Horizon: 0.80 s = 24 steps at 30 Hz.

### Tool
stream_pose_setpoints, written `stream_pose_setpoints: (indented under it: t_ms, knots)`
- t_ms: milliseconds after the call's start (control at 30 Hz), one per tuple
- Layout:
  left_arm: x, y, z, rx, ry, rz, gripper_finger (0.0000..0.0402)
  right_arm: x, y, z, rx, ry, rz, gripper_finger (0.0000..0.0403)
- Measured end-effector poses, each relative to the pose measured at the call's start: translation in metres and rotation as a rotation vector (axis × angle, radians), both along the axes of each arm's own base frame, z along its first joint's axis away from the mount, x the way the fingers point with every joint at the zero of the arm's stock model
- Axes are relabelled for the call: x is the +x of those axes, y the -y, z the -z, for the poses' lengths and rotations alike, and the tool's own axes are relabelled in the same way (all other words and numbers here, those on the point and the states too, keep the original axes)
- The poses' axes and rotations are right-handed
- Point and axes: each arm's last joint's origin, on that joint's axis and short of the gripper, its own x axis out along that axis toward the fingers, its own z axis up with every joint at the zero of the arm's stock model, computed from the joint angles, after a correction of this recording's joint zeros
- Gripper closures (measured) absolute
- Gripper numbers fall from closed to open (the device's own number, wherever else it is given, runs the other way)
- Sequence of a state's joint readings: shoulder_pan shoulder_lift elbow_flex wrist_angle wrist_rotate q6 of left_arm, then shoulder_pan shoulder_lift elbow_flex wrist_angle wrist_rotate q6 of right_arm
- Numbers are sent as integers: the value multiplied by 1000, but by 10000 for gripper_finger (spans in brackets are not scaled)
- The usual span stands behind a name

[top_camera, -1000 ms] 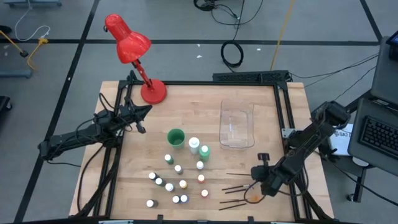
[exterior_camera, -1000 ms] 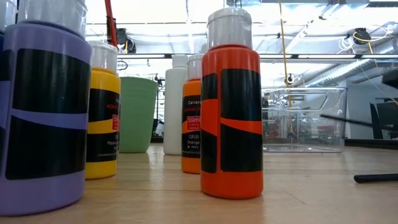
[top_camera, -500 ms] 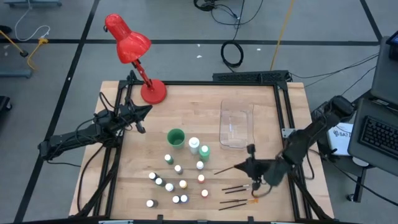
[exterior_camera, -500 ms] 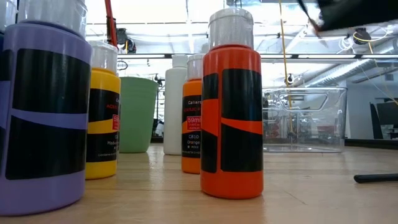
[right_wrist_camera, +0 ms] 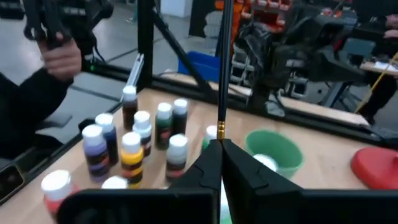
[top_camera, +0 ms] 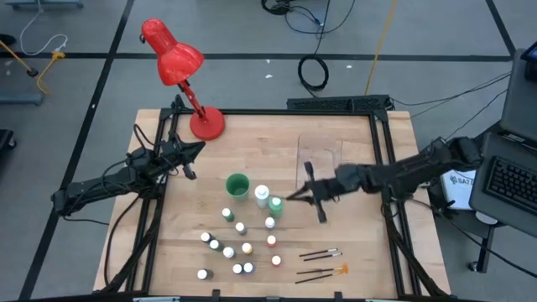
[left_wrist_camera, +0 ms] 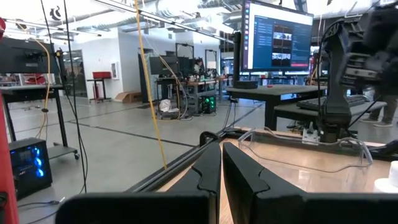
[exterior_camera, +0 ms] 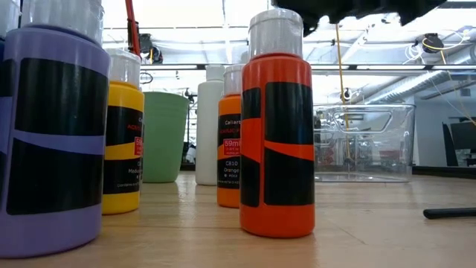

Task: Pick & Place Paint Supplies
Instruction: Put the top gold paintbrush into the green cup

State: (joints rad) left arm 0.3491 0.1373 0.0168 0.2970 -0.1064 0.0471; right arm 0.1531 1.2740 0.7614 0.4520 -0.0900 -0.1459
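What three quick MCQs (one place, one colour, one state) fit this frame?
1. Where is the right gripper?
A) past the table's far edge
B) at the near edge of the tray, beside the bottles
C) down at the table's left edge

2. What colour is the lamp?
A) blue
B) red
C) white

3. What are the right fingers doing?
A) shut on a brush
B) open and empty
C) shut on a bottle

Answers: 1 B, as the high view puts it between tray and bottles. 2 B, since shade and base are both red. 3 A, as the right wrist view shows the brush shaft clamped between them. The left gripper waits at the table's left edge.
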Motion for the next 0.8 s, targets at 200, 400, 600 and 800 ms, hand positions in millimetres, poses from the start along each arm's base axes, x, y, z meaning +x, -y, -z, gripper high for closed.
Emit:
stream_pose_setpoints:
  t_ms: [200,400,600,800]
  knots:
    - [0,0,0,0,0,0,380,21,18,-11,21,18,-40,402]
    - [0,0,0,0,-2,0,380,50,28,-19,-13,-102,0,402]
    - [0,0,0,5,-8,-2,380,70,29,-48,-374,-416,281,402]
    - [0,0,1,31,-21,-6,380,86,26,-67,-927,-659,533,402]
